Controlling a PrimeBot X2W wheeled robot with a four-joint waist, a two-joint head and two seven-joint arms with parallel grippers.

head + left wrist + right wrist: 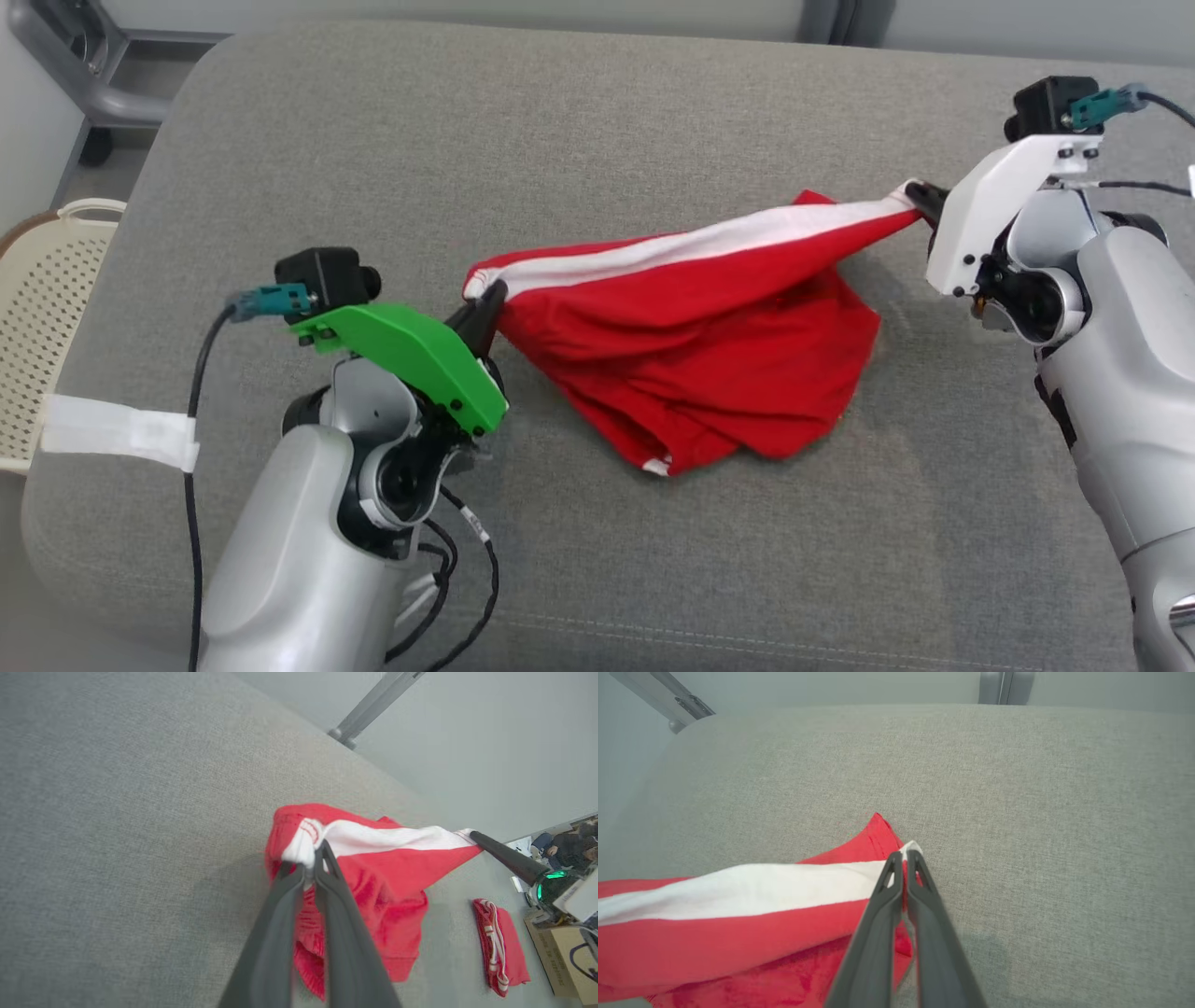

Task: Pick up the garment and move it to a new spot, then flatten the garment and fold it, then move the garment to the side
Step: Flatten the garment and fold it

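Between left pincer point(490, 295) and right pincer point(918, 195), both pinched tight on it, red white-banded cloth garment point(691, 355) hangs stretched; flattening, folding remain.

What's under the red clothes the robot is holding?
The grey cushion lies under the red garment. Its white-striped edge hangs between the left fingers and right fingers; the rest sags onto the cushion. Anything beneath that heap is covered.

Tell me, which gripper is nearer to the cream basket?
Left. The left gripper, shut on the red garment's left end, is nearer the basket off the cushion's left side; the right gripper pinches the garment's opposite end, farther away.
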